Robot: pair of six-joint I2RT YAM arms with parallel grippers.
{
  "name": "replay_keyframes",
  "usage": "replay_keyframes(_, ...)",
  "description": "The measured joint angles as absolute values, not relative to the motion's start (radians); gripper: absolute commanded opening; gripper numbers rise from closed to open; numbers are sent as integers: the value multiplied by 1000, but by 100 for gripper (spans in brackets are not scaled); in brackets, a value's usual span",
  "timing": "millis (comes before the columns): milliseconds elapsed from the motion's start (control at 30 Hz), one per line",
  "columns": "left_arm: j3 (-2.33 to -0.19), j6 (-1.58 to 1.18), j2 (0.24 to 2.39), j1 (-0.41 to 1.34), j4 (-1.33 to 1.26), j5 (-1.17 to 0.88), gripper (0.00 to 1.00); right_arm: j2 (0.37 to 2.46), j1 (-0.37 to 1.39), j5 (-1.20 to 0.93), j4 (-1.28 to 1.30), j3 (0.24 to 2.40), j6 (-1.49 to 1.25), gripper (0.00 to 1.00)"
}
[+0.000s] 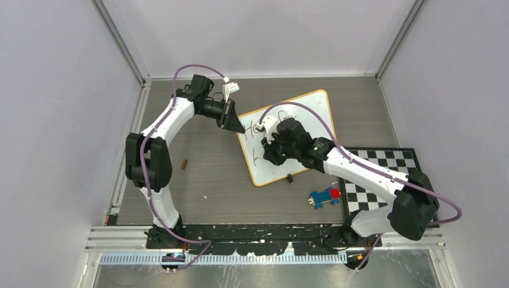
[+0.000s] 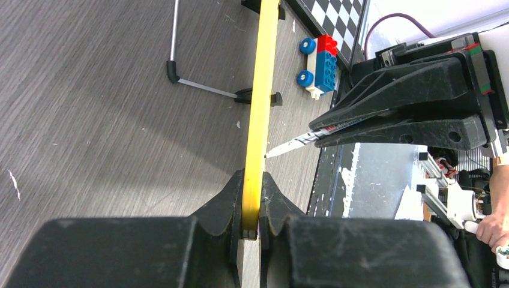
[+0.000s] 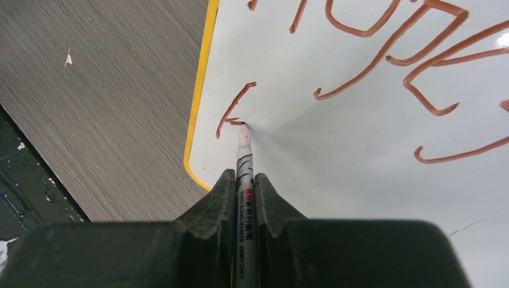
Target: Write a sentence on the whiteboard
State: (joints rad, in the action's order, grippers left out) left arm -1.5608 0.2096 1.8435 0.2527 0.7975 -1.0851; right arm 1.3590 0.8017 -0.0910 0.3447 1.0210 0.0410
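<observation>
Clamp on the left: L gripper [image 2: 252, 180] pinches the yellow rim of the board [image 1: 306, 108] at its far-left corner, prob. to stop it sliding under the writing. Board lies skewed mid-table. The sentence [image 3: 384, 57] is part done: top line, plus a first stroke below. R gripper [image 1: 267, 141] is narrow, nipped on a pen [image 3: 245, 162] w/ its tip touching the board near the left rim. Toy car [image 1: 324, 196] sits near the board's near corner, mat [image 1: 384, 174] further right. Table [image 1: 198, 168] is grey wood-grain, scuffed. Plain grey walls, metal frame.
</observation>
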Motion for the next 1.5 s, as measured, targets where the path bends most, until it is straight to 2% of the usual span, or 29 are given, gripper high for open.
replay_keyframes(767,-1561,210,1843,253,798,-1085,0,1349,791,-132,406,990,50,0)
replay_keyframes(1067,-1561,210,1843,253,798,-1086,0,1257,783,-97,413,991,50,0)
replay_keyframes(1500,-1561,210,1843,253,798,-1085,0,1317,783,-36,413,1014,49,0)
